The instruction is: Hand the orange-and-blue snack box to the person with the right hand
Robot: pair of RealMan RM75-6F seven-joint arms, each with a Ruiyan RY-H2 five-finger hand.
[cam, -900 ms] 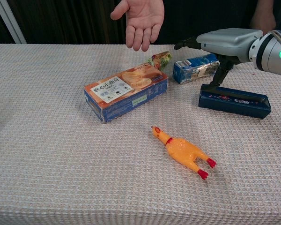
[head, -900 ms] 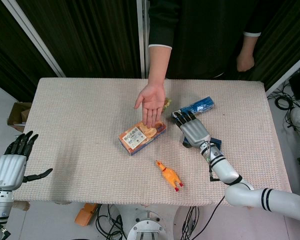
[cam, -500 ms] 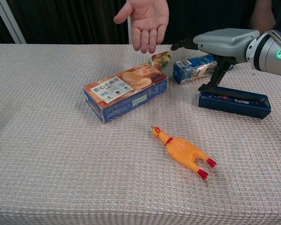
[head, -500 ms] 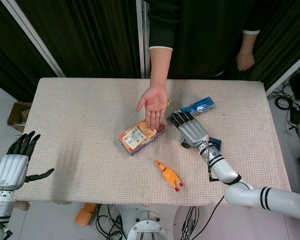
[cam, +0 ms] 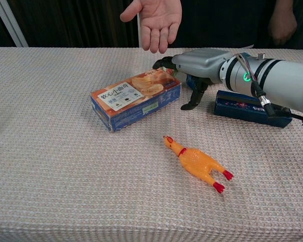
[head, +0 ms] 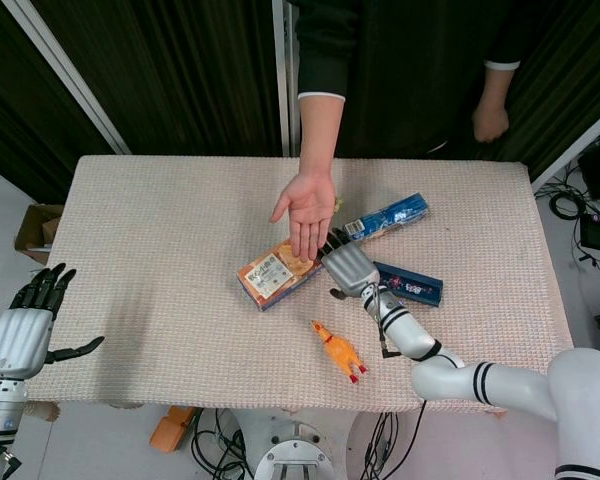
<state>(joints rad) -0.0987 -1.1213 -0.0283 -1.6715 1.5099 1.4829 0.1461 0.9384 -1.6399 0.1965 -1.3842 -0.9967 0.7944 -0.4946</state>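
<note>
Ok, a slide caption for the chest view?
Right robot hand open beside the orange-and-blue snack box, person's open palm waiting above.

The head view looks steeply down from above the robot's side of the cream woven tablecloth-covered table (head: 160, 240), taking in the whole top, the floor at the lower edge and the person's upturned palm (head: 305, 205) at upper centre. The chest view sits low and close, facing across the table (cam: 50, 166) toward the person's palm (cam: 154, 20) at the top edge. Both views share the table's central area, including the yellow rubber chicken toy (head: 338, 351) (cam: 198, 163).
</note>
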